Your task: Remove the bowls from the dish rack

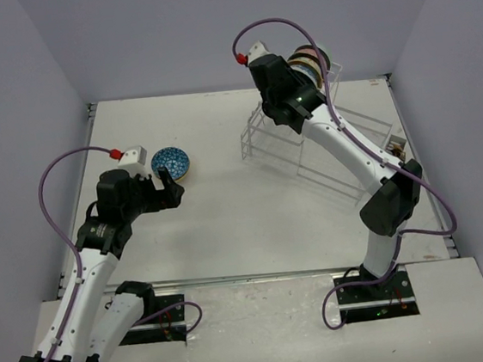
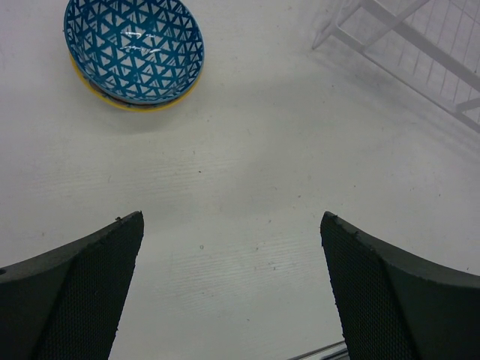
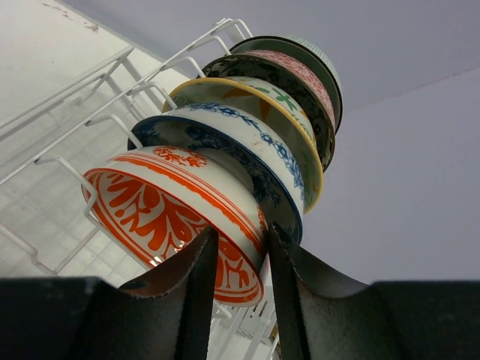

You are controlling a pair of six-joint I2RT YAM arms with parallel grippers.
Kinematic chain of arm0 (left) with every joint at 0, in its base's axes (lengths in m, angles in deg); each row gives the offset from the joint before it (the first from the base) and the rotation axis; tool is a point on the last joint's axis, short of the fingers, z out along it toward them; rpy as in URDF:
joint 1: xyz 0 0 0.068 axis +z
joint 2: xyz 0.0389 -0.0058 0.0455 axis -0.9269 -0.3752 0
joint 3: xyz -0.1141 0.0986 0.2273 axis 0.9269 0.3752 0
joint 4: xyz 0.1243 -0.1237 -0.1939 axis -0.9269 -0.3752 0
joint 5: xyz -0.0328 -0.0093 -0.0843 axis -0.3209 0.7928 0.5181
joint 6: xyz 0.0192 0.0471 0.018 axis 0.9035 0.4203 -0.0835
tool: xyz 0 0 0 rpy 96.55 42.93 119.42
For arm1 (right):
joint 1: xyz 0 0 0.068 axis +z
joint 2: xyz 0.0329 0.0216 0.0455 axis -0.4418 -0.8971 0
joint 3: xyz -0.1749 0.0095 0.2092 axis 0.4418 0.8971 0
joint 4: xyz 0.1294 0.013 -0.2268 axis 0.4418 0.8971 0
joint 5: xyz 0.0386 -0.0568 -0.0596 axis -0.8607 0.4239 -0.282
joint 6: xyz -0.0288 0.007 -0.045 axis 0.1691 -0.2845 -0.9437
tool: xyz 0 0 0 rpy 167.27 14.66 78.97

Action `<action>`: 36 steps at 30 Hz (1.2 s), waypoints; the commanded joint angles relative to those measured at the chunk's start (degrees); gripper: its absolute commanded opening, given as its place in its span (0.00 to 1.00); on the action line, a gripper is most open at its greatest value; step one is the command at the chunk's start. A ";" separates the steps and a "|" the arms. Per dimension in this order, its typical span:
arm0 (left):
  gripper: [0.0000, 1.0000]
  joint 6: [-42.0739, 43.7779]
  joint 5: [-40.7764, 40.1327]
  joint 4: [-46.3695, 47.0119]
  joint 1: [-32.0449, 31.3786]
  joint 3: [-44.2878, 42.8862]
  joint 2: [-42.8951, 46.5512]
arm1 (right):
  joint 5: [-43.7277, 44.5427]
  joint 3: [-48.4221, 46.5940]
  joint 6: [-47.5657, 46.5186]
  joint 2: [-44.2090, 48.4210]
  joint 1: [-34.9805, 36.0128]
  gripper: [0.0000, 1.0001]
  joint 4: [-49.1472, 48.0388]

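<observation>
Several patterned bowls (image 1: pixel 309 63) stand on edge in a row in the raised slotted part of the white wire dish rack (image 1: pixel 308 152). My right gripper (image 3: pixel 241 247) is closing on the rim of the nearest one, a red-orange floral bowl (image 3: pixel 172 202), one finger inside and one outside. Behind it stand a blue floral bowl (image 3: pixel 247 142), a yellow-rimmed bowl (image 3: pixel 262 97) and more. A blue net-pattern bowl (image 1: pixel 170 163) sits upright on the table at the left, also in the left wrist view (image 2: pixel 133 52). My left gripper (image 2: pixel 232 247) is open and empty, just near of it.
The rack's long lower section (image 2: pixel 420 45) runs toward the right table edge, where a small brownish object (image 1: pixel 397 143) lies at its end. The right arm (image 1: pixel 350 148) stretches over the rack. Grey walls close in the table on three sides.
</observation>
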 commanded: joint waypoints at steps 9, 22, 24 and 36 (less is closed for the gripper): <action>1.00 1.66 2.07 2.53 -0.56 0.28 1.06 | 4.08 4.80 -4.09 0.40 -0.20 0.25 -11.70; 1.00 1.66 2.34 2.80 -0.56 0.37 1.07 | 6.28 10.69 -8.39 3.38 -0.37 0.03 -20.75; 1.00 1.66 2.25 2.80 -0.56 0.37 1.07 | 6.37 11.92 -9.10 4.18 -0.46 0.00 -22.16; 1.00 1.66 2.16 2.97 -0.56 0.37 0.45 | 6.64 15.96 -11.91 8.75 0.59 0.00 -28.84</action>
